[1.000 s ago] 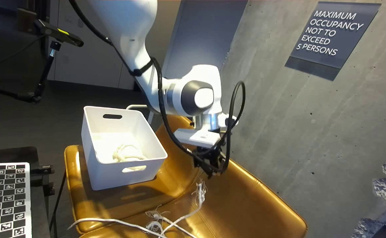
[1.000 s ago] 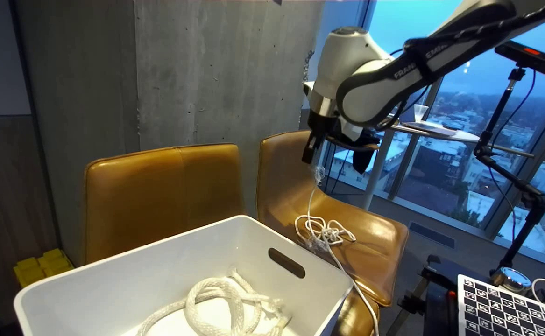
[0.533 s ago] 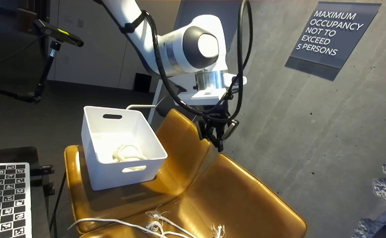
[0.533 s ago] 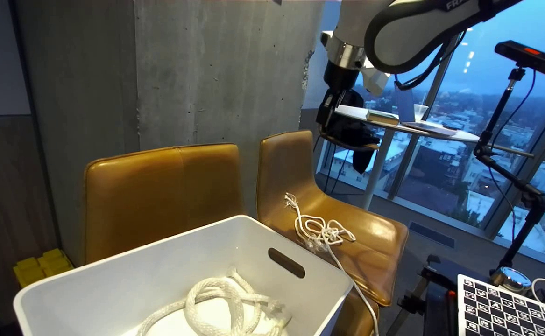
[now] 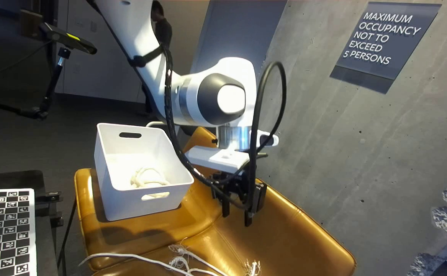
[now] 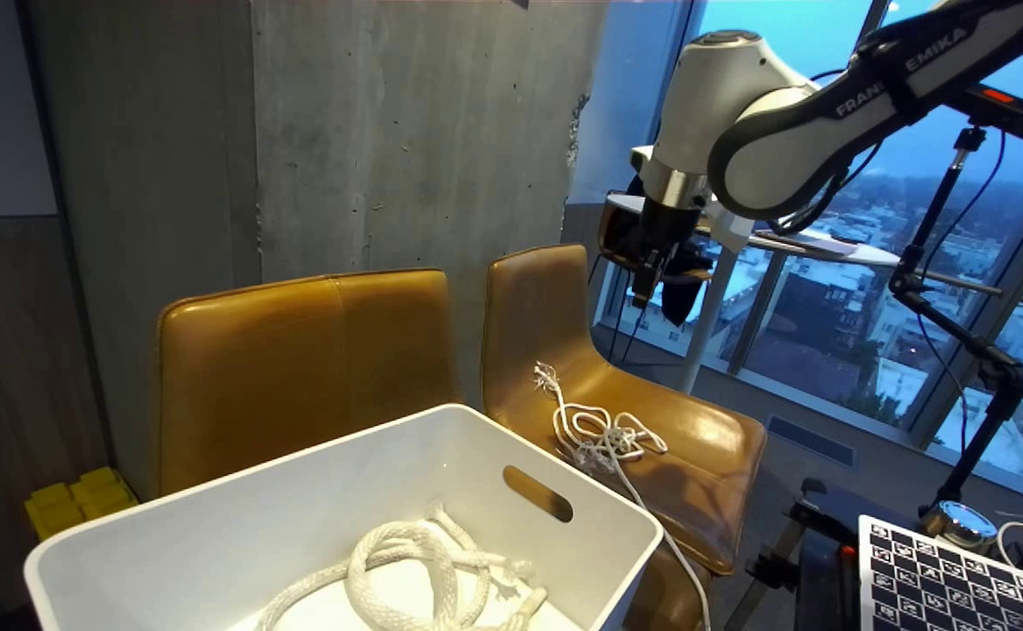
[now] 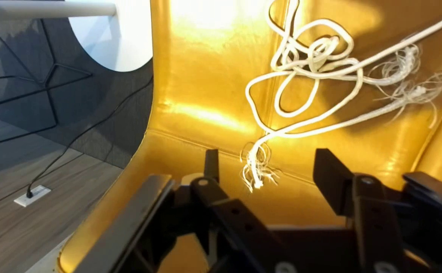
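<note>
Operator: Specify the layout.

Technician: In an exterior view, the left chair (image 6: 318, 368) is near and the right chair (image 6: 536, 324) far. The white box (image 6: 301, 517) rests on the left chair, with thick rope (image 6: 446, 583) inside. The gripper (image 7: 268, 163) is above the right chair: jaws spread well apart, nothing held. The white cord (image 7: 317, 72) lies tangled on the right chair, below the jaws and clear of them.

Operator: Specify handling and hold point.

Technician: Cord presumably light, soft and limp. The frayed end (image 7: 255, 168), seen between the jaws in the wrist view, may slip or shed. Recommended hold: the firm part just behind it.

Operator: Specify quantities.

Technician: Foreground chairs, two. Box, one. Gripper, one. Rope, one coil; cord, one tangle; the number of pieces in either cannot be told. Frayed cord ends in the wrist view, three.
</note>
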